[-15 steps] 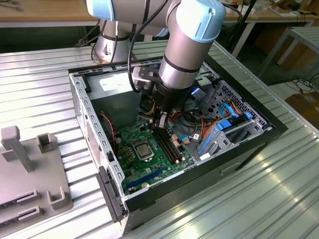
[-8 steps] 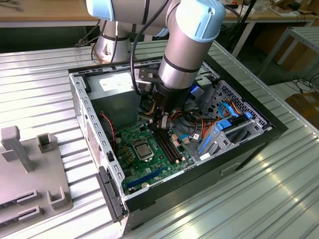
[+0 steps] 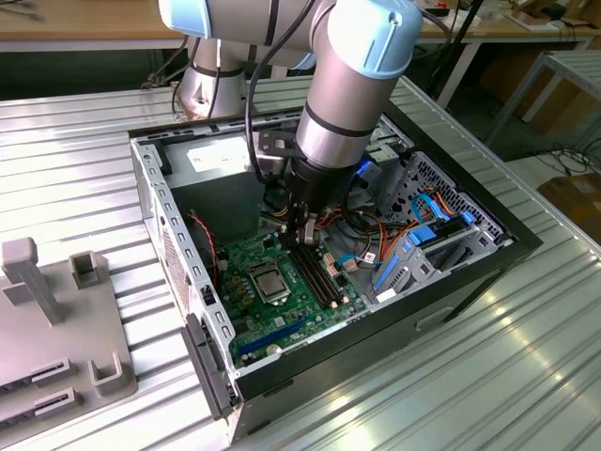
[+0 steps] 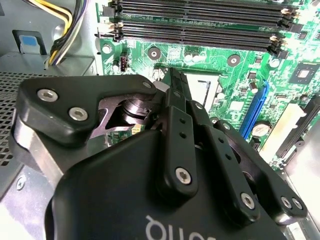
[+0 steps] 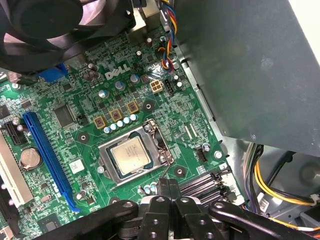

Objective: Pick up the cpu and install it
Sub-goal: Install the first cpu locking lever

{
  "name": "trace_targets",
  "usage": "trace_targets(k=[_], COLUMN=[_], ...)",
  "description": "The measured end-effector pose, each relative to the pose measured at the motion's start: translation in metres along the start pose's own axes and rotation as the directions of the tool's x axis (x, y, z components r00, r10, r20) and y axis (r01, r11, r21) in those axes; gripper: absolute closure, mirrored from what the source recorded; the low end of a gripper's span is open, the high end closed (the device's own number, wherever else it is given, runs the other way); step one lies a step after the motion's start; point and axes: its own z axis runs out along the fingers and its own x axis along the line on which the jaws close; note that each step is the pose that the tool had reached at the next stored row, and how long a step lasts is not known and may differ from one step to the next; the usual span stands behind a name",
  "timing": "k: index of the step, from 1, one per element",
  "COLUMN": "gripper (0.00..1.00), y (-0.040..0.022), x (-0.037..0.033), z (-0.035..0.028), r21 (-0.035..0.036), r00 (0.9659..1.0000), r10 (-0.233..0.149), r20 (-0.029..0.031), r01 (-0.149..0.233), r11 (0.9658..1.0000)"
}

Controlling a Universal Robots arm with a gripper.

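Observation:
The cpu (image 3: 270, 280) is a small silver-grey square lying flat in the black-framed socket (image 3: 254, 274) on the green motherboard (image 3: 310, 315). The first wrist view looks down on the cpu (image 5: 131, 156) inside the open socket frame (image 5: 106, 162). My gripper (image 3: 305, 241) hangs just above the board inside the computer case, beside the socket on the memory-slot side and apart from the chip. Both wrist views show its black fingers (image 5: 168, 186) pressed together with nothing between them, and the gripper tip (image 4: 174, 80) sits beside the socket.
The open computer case (image 3: 150, 188) walls in the board. Black memory slots (image 4: 200, 20) lie next to the gripper. Nearby are coloured cables (image 3: 371, 221), blue drive brackets (image 3: 423, 235), a black fan (image 5: 45, 25) and a grey metal box (image 5: 250, 65). A grey fixture (image 3: 56, 310) stands outside on the ribbed table.

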Motion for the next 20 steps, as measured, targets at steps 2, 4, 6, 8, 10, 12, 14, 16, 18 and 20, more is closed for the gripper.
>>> trace_targets(k=[2,4,6,8,10,12,14,16,18,20], gripper=[0.89,0.89,0.89,0.89,0.89,0.89,0.89,0.89,0.89,0.89], y=[0.0006,0.0007,0.0007,0.0007,0.0007,0.0008,0.0009,0.0015,0.0023,0.0028], x=[0.0003,0.0003,0.0003,0.0003,0.0003,0.0004,0.0005,0.0008,0.0011,0.0013], z=[0.0000,0.0000,0.0000,0.0000,0.0000,0.0001,0.0000,0.0001,0.0002,0.0002], r21=[0.0000,0.0000,0.0001,0.0000,0.0000,0.0000,0.0005,0.0011,0.0019,0.0025], r00=[1.0000,1.0000,1.0000,1.0000,1.0000,1.0000,0.9999,0.9993,0.9974,0.9955], r10=[0.000,0.000,0.000,0.000,0.000,-0.002,-0.015,-0.038,-0.071,-0.094], r20=[0.0000,-0.0001,0.0000,0.0000,0.0000,-0.0001,-0.0010,-0.0021,-0.0039,-0.0051], r01=[0.000,0.000,0.000,0.000,0.000,0.002,0.015,0.038,0.071,0.094], r11=[1.0000,1.0000,1.0000,1.0000,1.0000,1.0000,0.9999,0.9993,0.9974,0.9955])
